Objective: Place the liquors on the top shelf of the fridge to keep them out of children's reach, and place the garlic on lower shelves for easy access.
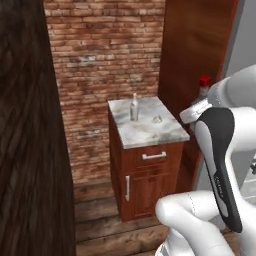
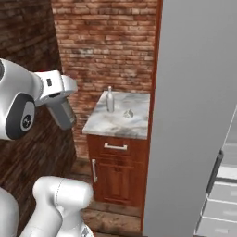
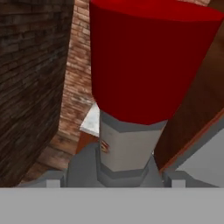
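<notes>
At the right of the left base view, the gripper (image 3: 116, 175) holds the red-capped bottle (image 1: 203, 86) by its body, raised beside the wood cabinet (image 1: 192, 55). At frame centre, the cream bottle (image 1: 134, 107) stands on the marble counter (image 1: 145, 131), the garlic (image 1: 156, 119) near it. The fridge (image 2: 194, 115) door fills the right base view's right half.

Red brick wall (image 1: 105, 45), marble-topped wooden cabinet (image 1: 150, 185), plank floor (image 1: 105, 235)

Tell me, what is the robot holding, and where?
The dark grey glass bottle with the red cap; the gripper holds it by its body, below the neck.
</notes>
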You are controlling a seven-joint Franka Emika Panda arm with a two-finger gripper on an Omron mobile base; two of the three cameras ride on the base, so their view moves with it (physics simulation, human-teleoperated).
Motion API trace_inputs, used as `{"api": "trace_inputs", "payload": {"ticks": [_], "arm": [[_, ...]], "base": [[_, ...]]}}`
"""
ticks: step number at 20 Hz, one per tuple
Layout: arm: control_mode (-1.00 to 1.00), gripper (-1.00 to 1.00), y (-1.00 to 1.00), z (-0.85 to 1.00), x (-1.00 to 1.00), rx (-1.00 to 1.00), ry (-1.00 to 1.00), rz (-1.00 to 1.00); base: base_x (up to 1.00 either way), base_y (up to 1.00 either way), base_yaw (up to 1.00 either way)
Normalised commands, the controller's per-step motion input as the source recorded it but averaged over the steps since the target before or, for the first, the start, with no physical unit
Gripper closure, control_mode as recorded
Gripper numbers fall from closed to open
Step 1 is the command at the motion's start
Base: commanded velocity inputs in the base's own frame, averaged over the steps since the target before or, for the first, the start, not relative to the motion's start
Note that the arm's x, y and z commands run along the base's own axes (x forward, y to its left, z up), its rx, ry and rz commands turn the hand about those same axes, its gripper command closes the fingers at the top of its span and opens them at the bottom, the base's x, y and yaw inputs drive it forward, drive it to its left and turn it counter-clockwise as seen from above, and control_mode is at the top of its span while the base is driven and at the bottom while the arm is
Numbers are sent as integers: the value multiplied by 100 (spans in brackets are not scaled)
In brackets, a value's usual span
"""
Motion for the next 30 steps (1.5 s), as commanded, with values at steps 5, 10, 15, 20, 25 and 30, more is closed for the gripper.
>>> {"api": "trace_inputs", "payload": {"ticks": [5, 10, 15, 20, 25, 30], "arm": [[100, 100, 0, 0, 0, 0, 0, 0], [100, 100, 0, 0, 0, 0, 0, 0], [100, 100, 0, 0, 0, 0, 0, 0], [100, 100, 0, 0, 0, 0, 0, 0], [100, 100, 0, 0, 0, 0, 0, 0], [100, 100, 0, 0, 0, 0, 0, 0]], "base": [[-58, -2, -40], [-21, -5, -56], [-1, -13, -53], [32, -38, -24], [52, -66, -2], [55, -76, 0]]}}
